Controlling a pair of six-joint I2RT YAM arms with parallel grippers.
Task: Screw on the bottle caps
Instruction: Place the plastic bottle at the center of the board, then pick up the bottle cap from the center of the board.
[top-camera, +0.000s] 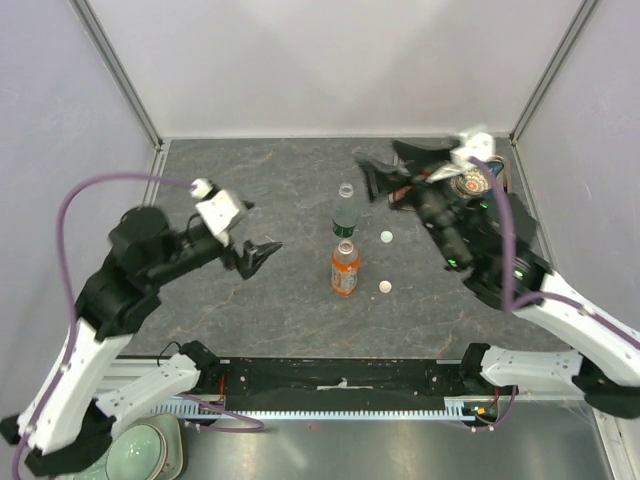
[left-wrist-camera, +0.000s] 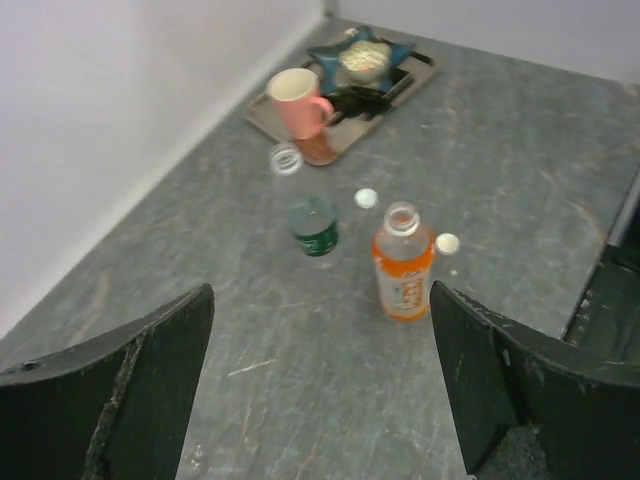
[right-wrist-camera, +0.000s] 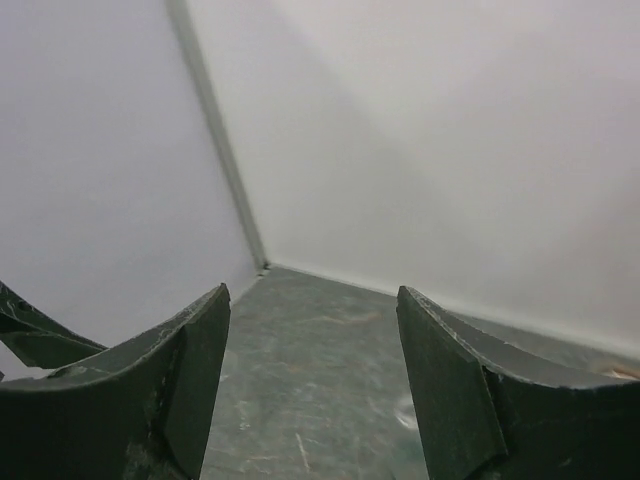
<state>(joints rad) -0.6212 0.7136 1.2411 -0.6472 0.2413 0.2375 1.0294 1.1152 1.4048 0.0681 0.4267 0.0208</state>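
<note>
Two bottles stand in a row mid-table: the orange bottle (top-camera: 345, 268) (left-wrist-camera: 403, 262) with an open mouth and the green-label bottle (top-camera: 345, 217) (left-wrist-camera: 313, 225) behind it. Two white bottle caps (top-camera: 386, 237) (top-camera: 385, 287) lie on the table to their right, and both caps (left-wrist-camera: 366, 198) (left-wrist-camera: 447, 243) show in the left wrist view. My left gripper (top-camera: 258, 255) (left-wrist-camera: 320, 390) hovers open, left of the orange bottle. Behind and right of the green-label bottle, my right gripper (top-camera: 368, 178) (right-wrist-camera: 312, 380) is raised and open. Neither gripper holds anything.
A tray (left-wrist-camera: 345, 80) (top-camera: 497, 175) in the back right corner holds a pink mug (left-wrist-camera: 298, 103) and a patterned dish; my right arm partly covers it from above. White walls close three sides. A pale green bowl (top-camera: 140, 455) sits off the table at front left.
</note>
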